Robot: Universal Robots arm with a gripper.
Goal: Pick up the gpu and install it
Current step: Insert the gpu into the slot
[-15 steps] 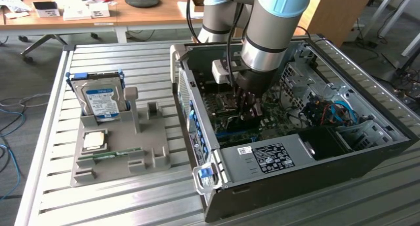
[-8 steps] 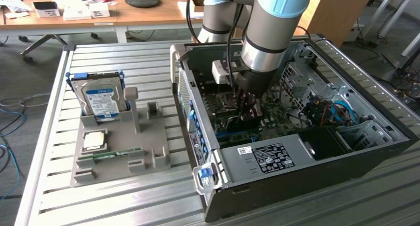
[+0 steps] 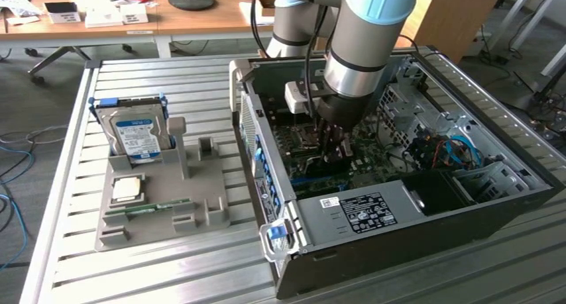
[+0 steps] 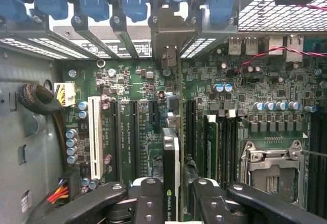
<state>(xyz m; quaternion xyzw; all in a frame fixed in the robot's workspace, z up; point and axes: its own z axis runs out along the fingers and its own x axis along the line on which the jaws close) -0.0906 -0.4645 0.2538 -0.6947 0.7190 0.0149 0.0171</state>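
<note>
While held edge-on over mobo [image 4: 143, 88], gpu [image 4: 171, 168] thin, dark, grey bracket, gripper [image 4: 171, 196] clamped on it.

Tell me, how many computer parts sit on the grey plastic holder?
3. A silver, blue-labelled hard drive stands upright at the far end; a square silver chip lies flat nearer; a narrow green memory stick lies nearest. None seems hidden.

Probably a lab: slatted aluminium bench [image 3: 177, 277], office desks [image 3: 168, 22] behind, open computer case [image 3: 495, 211].
</note>
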